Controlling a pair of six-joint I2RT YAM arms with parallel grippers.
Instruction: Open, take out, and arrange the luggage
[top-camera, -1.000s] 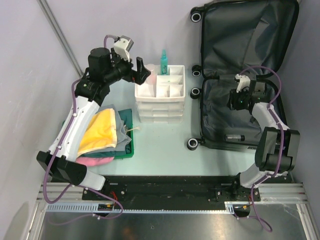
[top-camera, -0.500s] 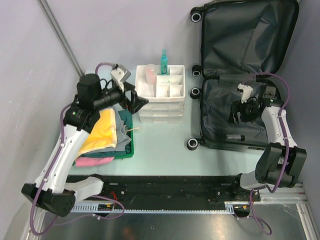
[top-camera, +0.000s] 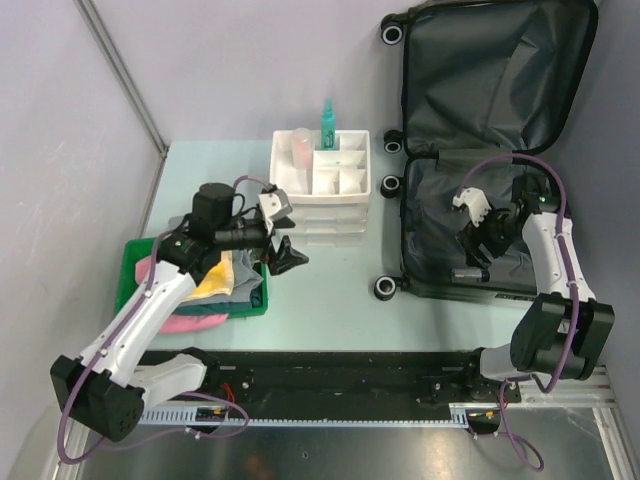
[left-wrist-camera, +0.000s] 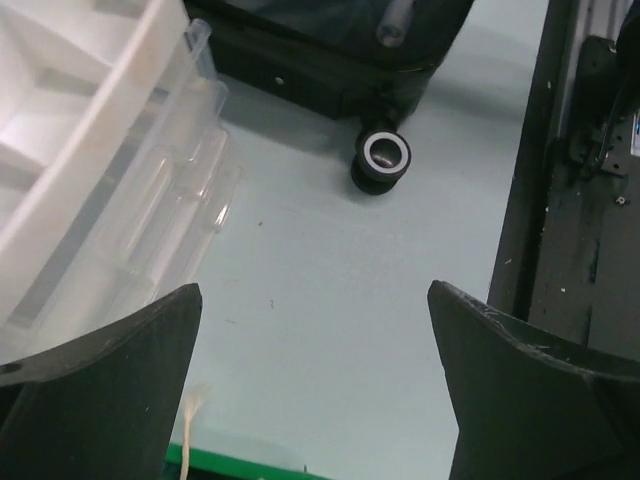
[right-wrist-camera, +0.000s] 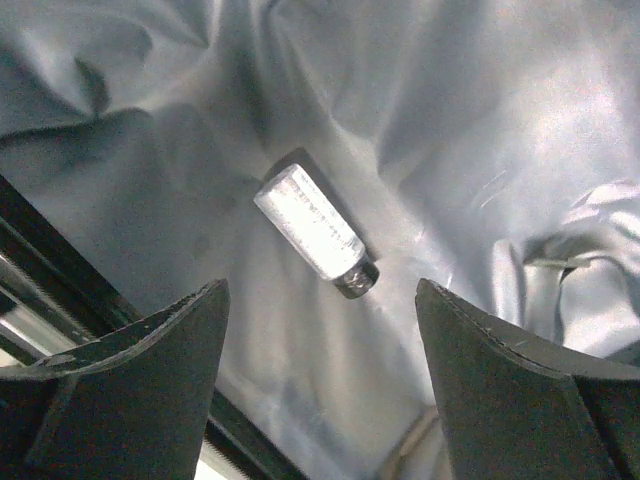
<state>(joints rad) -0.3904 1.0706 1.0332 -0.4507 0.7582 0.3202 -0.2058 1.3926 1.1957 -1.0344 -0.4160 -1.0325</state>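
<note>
The luggage (top-camera: 495, 120) lies open at the right of the table, both halves lined in dark grey fabric (right-wrist-camera: 450, 120). In its near half rests a small clear bottle with a dark cap (top-camera: 468, 272) (right-wrist-camera: 315, 232). My right gripper (top-camera: 478, 248) (right-wrist-camera: 320, 290) hangs open just above that bottle, touching nothing. The left gripper (top-camera: 288, 255) (left-wrist-camera: 315, 290) is open and empty over bare table, between the green tray and the luggage's near wheel (left-wrist-camera: 385, 155).
A white drawer box (top-camera: 322, 190) (left-wrist-camera: 90, 150) stands mid-table, with a teal bottle (top-camera: 327, 125) and a pink tube (top-camera: 300, 148) in its top compartments. The green tray (top-camera: 135, 262) (left-wrist-camera: 250, 465) at the left carries folded clothes (top-camera: 215, 285). Grey walls stand to the left and behind.
The left arm drew back from the drawer box toward the near side. The right gripper opened wider and moved nearer, down over the bottle.
</note>
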